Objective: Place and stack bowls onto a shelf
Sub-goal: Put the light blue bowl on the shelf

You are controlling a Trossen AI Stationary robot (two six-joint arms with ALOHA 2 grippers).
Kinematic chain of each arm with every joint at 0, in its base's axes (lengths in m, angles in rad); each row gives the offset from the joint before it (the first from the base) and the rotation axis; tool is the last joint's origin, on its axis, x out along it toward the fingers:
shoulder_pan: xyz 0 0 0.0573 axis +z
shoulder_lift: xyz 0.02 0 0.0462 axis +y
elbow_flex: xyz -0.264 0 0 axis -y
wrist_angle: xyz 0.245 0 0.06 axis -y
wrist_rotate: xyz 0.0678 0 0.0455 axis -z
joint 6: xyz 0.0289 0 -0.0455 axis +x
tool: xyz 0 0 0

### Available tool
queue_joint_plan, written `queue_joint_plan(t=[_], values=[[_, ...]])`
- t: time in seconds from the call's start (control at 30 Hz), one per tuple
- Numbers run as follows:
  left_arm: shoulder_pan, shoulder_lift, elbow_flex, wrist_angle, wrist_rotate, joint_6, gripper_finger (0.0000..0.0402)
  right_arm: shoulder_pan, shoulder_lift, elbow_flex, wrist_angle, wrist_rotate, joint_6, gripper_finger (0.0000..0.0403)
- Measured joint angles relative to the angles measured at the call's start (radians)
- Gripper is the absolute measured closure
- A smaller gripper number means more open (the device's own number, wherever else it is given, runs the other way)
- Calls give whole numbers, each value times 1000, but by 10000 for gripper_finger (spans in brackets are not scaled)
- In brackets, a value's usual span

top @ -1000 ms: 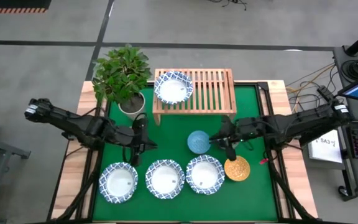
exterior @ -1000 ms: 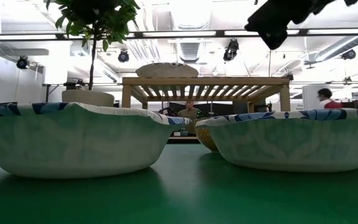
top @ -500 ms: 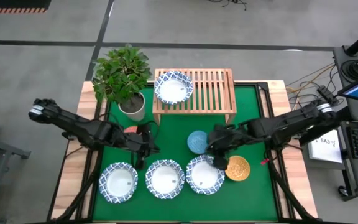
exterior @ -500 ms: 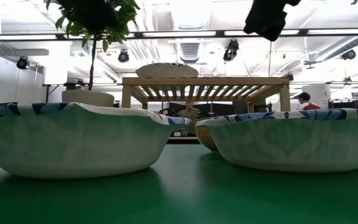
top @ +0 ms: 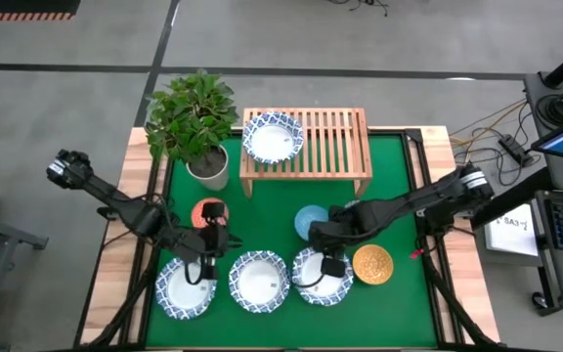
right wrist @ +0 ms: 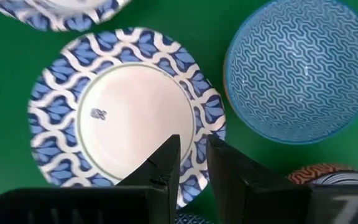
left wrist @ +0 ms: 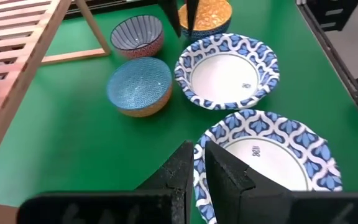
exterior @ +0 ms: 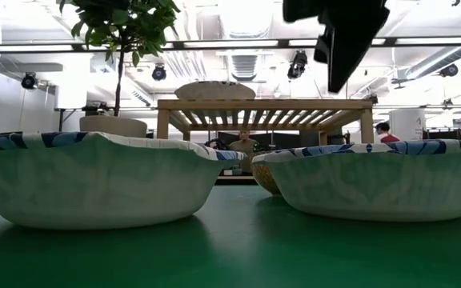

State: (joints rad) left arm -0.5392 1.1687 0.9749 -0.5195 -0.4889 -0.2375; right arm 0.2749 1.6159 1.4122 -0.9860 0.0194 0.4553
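Three wide white bowls with blue rims sit in a row near the table's front: left (top: 186,286), middle (top: 259,281), right (top: 323,277). A fourth (top: 273,137) rests on the shelf's (top: 332,147) left end. My left gripper (top: 213,260) (left wrist: 198,149) is narrowly open, its fingers on either side of a wide bowl's far rim; the left wrist view suggests the middle bowl. My right gripper (top: 325,262) (right wrist: 194,146) (exterior: 333,84) is narrowly open above the right bowl's far-right rim. Orange-red (top: 208,212), light blue (top: 309,220), golden (top: 372,265) and dark patterned (left wrist: 137,35) bowls stand on the cloth. My left gripper has one finger (left wrist: 182,171) outside and one (left wrist: 225,177) inside the wide bowl's rim (left wrist: 199,167), coming slanting from above and from the table's left. I cannot tell whether the fingers touch the rim. The bowl sits flat on the cloth.
A leafy plant in a white pot (top: 208,168) stands at the shelf's left end. The shelf's middle and right slats are bare. The dark patterned bowl lies under my right arm in the high view. People (exterior: 384,130) show far beyond the table.
Both grippers have moved toward the near edge and down. The left one has left the orange-red bowl, which now shows in part, and come over the wide bowls. The right one has also gone left, from beside the light blue bowl to over the right wide bowl. No bowl has moved.
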Motion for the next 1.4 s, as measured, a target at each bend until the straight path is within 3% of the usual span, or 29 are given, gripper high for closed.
queue_joint_plan(t=[0.23, 0.47, 0.6, 0.8, 1.0, 1.4], values=[[-8, 0, 0, -8, 0, 0, 379, 0, 76, 39, -1, 19, -63, 307], [-7, 2, -1, -14, -1, 0, 379, 0, 109, 46, 4, 173, -102, 237], [-7, 2, -1, -16, -1, 0, 379, -5, 119, 46, 43, 217, -101, 215], [-7, 2, -1, -22, -2, 0, 379, -8, 158, 46, 140, 224, -101, 211], [-7, 3, -2, -22, -2, 0, 379, -11, 204, 46, 154, 302, -89, 211], [-7, 4, -2, -24, -2, 0, 379, -36, 225, 45, 184, 307, -70, 234]])
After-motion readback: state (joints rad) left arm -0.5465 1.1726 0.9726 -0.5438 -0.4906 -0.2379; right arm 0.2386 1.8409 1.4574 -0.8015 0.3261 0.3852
